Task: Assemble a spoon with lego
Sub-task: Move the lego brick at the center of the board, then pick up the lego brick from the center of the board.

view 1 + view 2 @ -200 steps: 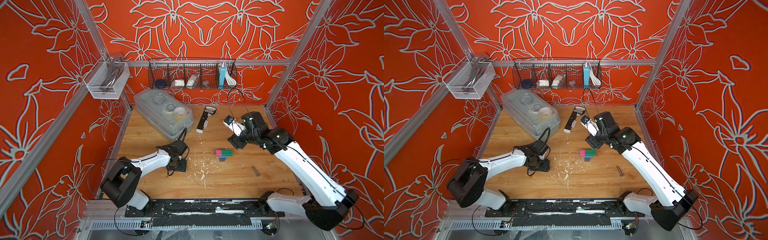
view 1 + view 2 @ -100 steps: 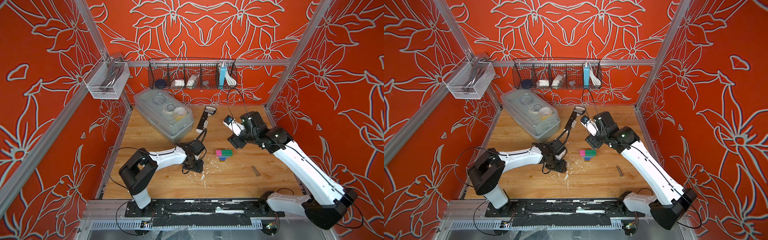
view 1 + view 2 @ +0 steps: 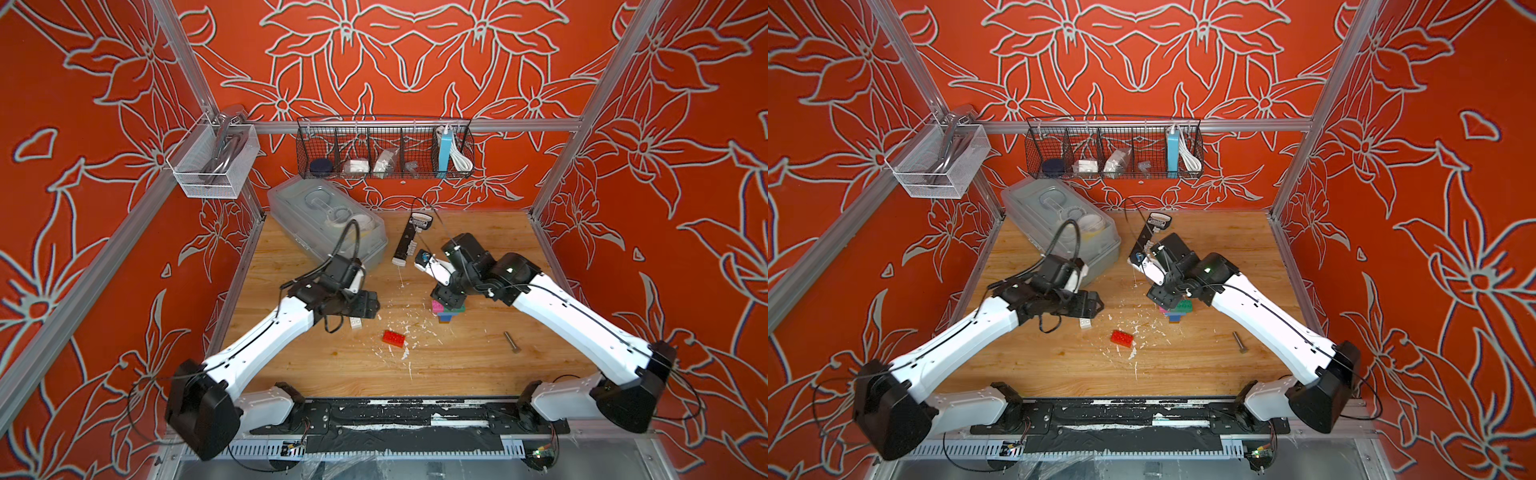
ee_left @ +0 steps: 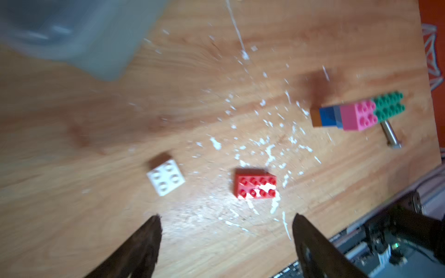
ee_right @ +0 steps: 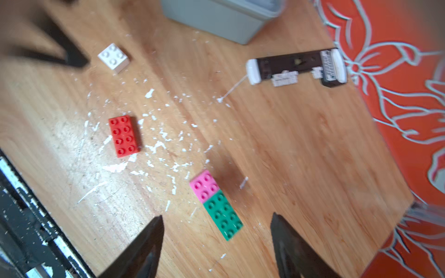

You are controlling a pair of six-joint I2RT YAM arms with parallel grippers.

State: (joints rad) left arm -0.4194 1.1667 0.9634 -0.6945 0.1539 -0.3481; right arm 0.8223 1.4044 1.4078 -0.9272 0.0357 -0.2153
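Nearest my side of the table (image 3: pixel 457 374), a red brick (image 3: pixel 393 338) lies studs up among white flecks, with a bolt (image 3: pixel 512 342) off toward the right arm. Just beyond the red brick sits a white brick (image 3: pixel 355 323), close under the left gripper (image 4: pixel 226 217), whose jaws stand wide apart and hold nothing. On the right arm's side the unfinished spoon (image 3: pixel 448 311) appears to stand studs up. Green and pink bricks sit side by side on top, with blue and brown layers beneath. The right gripper (image 5: pixel 216 216) hovers directly over it, jaws apart and clamped on nothing. Farther back lie a black-and-white bar tool (image 3: pixel 409 240) and a clear lidded box (image 3: pixel 328 224).

I judge the bricks light, rigid and smooth-walled, so they may skate on the wood if nudged. I would pinch each across its flat side walls, never the studs. The spoon looks top-heavy on its narrow stem, so I would hold it by the wide head while pressing.
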